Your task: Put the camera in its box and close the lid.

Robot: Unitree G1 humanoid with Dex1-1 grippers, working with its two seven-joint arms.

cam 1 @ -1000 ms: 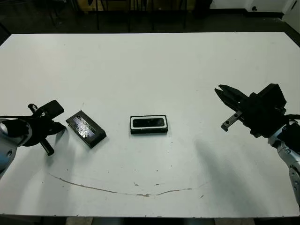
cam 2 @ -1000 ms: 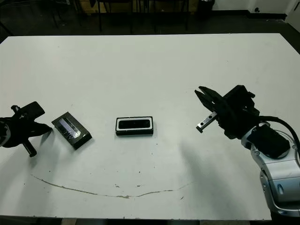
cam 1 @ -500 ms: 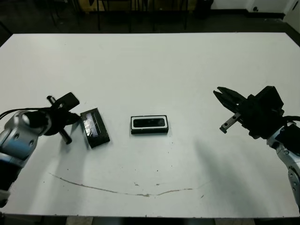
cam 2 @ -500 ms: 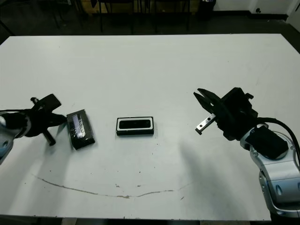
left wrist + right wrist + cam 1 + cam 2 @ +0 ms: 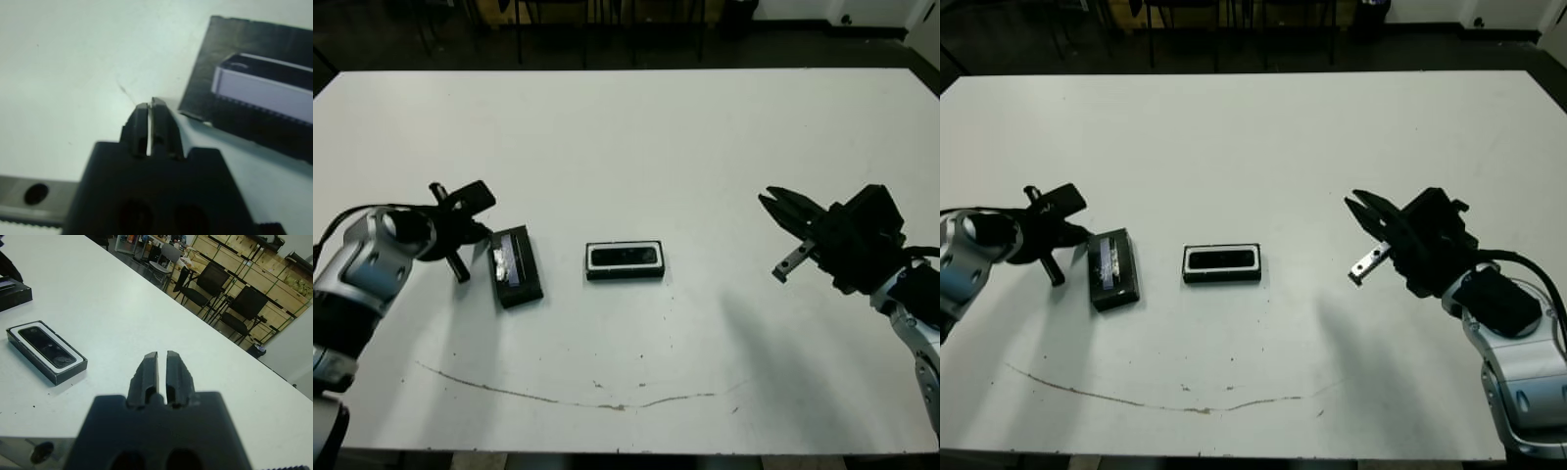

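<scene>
The box (image 5: pixel 625 260) sits at the table's middle, white rim showing, with the camera (image 5: pixel 626 257) lying inside it. The lid (image 5: pixel 515 266) lies flat to the box's left, label patch up, a gap between the two. My left gripper (image 5: pixel 483 233) is shut and empty, its tips at the lid's far left corner; the left wrist view shows the tips (image 5: pixel 150 105) right beside the lid (image 5: pixel 254 103). My right gripper (image 5: pixel 768 200) hovers shut and empty well to the right of the box. The right wrist view shows the box (image 5: pixel 46 353) and camera (image 5: pixel 46 346) ahead of it.
A thin brown scratch (image 5: pixel 558 396) runs across the table near its front edge. Chairs (image 5: pixel 215 284) and wooden crates stand on the floor beyond the table's far side.
My left gripper has swept right with its tips against the lid, sliding it closer to the box and turning it nearly lengthwise. The right arm has barely moved.
</scene>
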